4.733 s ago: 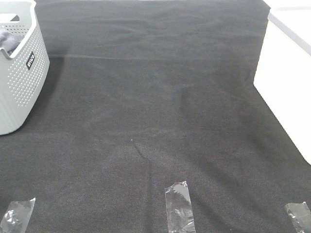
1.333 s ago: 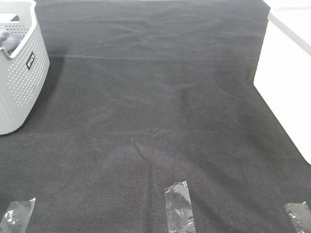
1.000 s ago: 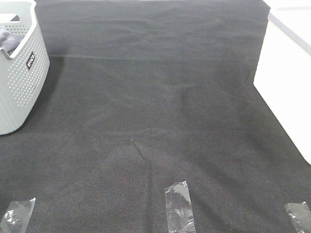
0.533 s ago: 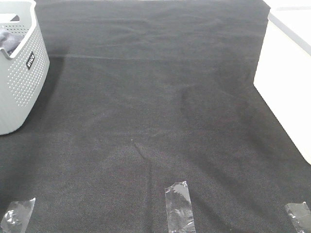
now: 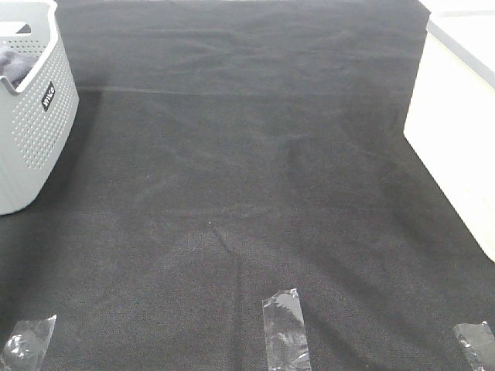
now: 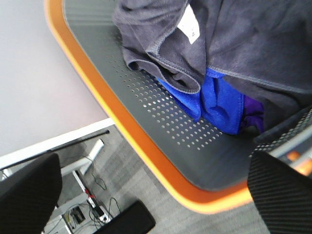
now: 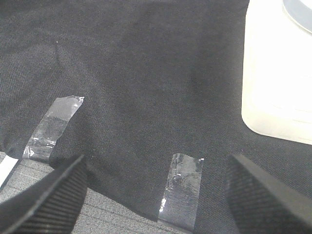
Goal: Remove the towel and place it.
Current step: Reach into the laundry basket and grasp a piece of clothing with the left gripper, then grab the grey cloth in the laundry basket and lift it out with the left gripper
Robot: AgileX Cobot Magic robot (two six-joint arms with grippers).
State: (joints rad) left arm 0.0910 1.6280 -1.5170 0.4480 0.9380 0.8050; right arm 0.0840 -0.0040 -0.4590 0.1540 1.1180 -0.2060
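Left hand (image 6: 153, 195) gapes apart near the towel (image 6: 253, 44); right hand (image 7: 155, 180) gapes too.

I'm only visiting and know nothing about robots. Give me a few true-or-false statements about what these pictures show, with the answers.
1. The grey towel lies in an orange-rimmed perforated tray, with a blue cloth showing beneath it. True.
2. The left gripper is shut on the towel. False: its jaws stand wide open and hold nothing.
3. Three strips of clear tape sit along the near edge of the black cloth. True.
4. In the high view, the white container stands on the left. False: it stands on the right; a pale perforated basket is on the left.
5. The right gripper is open and empty. True.
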